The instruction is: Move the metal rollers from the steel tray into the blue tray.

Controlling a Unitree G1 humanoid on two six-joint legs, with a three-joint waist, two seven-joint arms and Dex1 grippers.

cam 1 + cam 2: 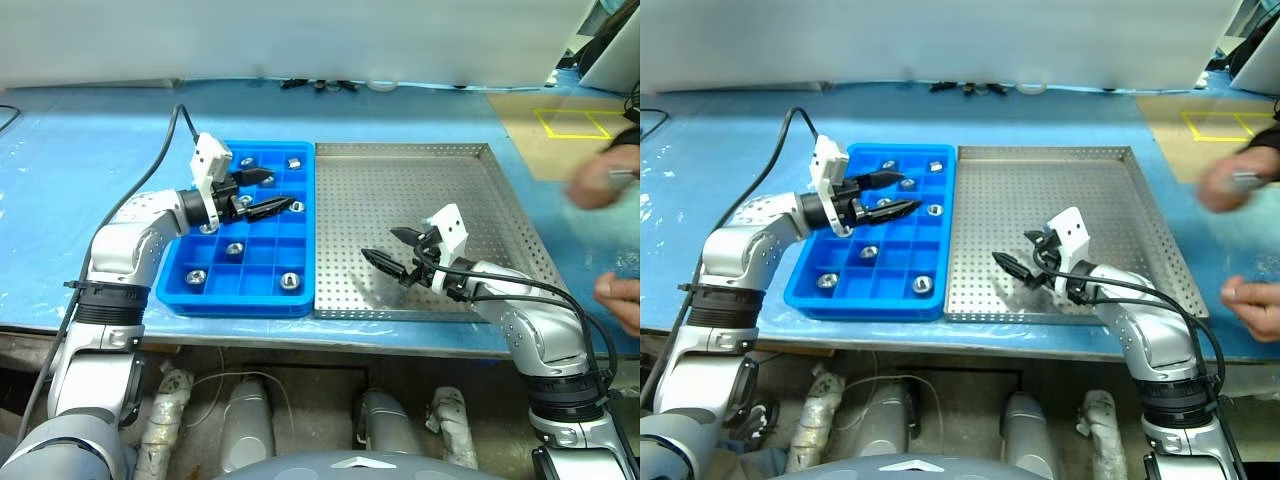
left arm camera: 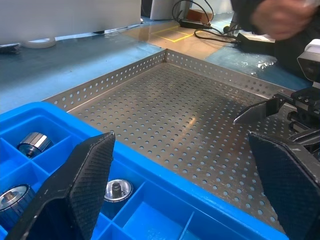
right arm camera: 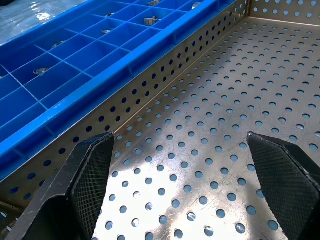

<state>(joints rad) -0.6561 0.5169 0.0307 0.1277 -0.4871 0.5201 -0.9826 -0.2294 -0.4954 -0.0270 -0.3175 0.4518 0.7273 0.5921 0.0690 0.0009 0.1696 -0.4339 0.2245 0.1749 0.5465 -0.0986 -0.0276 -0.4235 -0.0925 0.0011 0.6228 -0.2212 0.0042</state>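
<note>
Perforated steel, bare and shiny: the steel tray (image 1: 420, 200) holds no roller that I can make out, and the right gripper (image 1: 398, 251) hangs low over its near part with both fingers spread wide and nothing between them. Every one of the metal rollers (image 1: 234, 249) on show, except one in a person's hand, sits in the blue tray (image 1: 262, 297), one to a compartment. The left gripper (image 1: 268, 194) hovers above that grid, fingers parted and empty too, with one roller just beside its lower fingertip and others behind and below.

So the job looks done, or very near it. The risks now are small ones. If the left gripper drops or swings, those open tips could clip a seated roller and knock it out of its pocket. The two trays sit touching, so a shove from the right fingers against the steel wall could jolt the blue tray as well. And watch the far right: a person's hands (image 1: 600, 185) are busy beside the steel tray, near enough that a wide right-arm move might meet them.
</note>
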